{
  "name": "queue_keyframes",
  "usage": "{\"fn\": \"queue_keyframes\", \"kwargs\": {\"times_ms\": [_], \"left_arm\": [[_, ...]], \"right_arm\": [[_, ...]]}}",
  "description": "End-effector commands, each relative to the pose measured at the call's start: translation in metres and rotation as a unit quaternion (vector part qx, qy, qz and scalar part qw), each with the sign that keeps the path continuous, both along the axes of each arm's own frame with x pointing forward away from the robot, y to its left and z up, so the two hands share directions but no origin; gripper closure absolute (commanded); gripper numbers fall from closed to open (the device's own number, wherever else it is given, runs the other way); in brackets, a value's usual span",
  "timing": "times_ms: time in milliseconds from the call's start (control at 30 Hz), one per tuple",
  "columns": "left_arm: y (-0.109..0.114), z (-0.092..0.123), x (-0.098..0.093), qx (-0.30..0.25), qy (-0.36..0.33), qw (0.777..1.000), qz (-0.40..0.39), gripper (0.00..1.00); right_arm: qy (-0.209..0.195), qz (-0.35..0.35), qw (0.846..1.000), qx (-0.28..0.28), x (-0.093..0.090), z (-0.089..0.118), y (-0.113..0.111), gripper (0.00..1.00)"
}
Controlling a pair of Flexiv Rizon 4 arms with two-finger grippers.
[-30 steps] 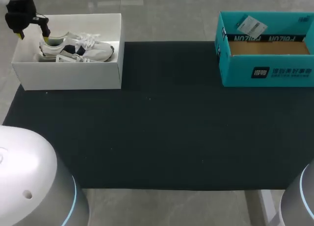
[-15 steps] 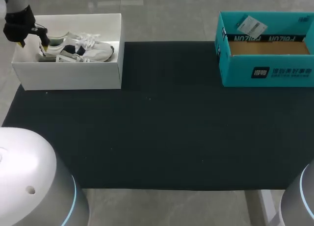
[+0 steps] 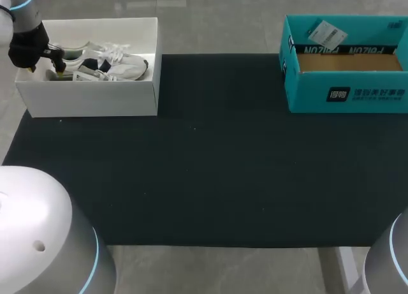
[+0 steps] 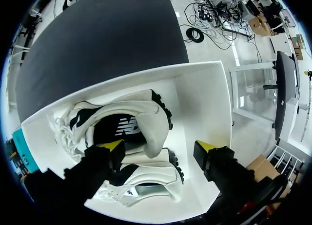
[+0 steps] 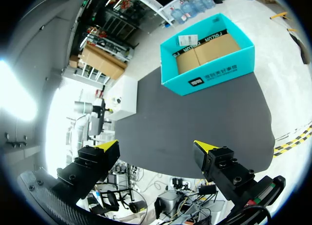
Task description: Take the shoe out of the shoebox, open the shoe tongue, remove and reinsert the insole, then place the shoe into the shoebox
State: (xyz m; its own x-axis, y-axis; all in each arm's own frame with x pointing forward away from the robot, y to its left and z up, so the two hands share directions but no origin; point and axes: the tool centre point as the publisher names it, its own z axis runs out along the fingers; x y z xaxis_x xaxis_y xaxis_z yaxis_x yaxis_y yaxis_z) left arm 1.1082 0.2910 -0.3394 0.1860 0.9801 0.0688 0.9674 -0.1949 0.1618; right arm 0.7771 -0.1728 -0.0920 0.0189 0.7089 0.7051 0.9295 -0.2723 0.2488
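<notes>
A white shoebox (image 3: 95, 99) stands at the table's far left and holds a pair of white and grey shoes (image 3: 111, 63). My left gripper (image 3: 46, 69) is down in the box's left end. In the left wrist view the left gripper (image 4: 158, 147) is open. Its fingers straddle the heel of the upper shoe (image 4: 146, 120), whose dark lining shows. One fingertip (image 4: 111, 147) is over the shoes, the other (image 4: 204, 147) over bare box floor. A second shoe (image 4: 146, 178) lies under the gripper. My right gripper (image 5: 156, 147) hangs open and empty, high off the table, outside the head view.
A teal cardboard box (image 3: 344, 93) stands open at the far right, with a paper tag on its rim. It appears ahead of the right gripper as the teal box (image 5: 209, 54). A black mat (image 3: 210, 154) covers the table between the boxes.
My left gripper has come down and slightly forward into the white box, onto the shoe's heel end. Its fingers have drawn in a little. Nothing else has moved.
</notes>
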Motion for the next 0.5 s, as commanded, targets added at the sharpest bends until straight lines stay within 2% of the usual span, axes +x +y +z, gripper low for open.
{"fn": "queue_keyframes", "kwargs": {"times_ms": [33, 300, 500], "left_arm": [[0.0025, -0.004, -0.0051, -0.002, -0.005, 1.0, -0.002, 0.09], [0.0055, 0.0, -0.0085, -0.006, -0.008, 1.0, 0.004, 0.11], [0.0076, -0.0074, -0.0111, -0.006, -0.008, 1.0, 0.008, 0.17]], "right_arm": [[0.001, -0.001, 1.0, -0.001, 0.0004, -0.0001, 0.0006, 0.0], [0.001, -0.001, 1.0, -0.001, 0.0004, -0.0001, 0.0006, 0.0], [0.001, -0.001, 1.0, -0.001, 0.0004, -0.0001, 0.0006, 0.0]]}}
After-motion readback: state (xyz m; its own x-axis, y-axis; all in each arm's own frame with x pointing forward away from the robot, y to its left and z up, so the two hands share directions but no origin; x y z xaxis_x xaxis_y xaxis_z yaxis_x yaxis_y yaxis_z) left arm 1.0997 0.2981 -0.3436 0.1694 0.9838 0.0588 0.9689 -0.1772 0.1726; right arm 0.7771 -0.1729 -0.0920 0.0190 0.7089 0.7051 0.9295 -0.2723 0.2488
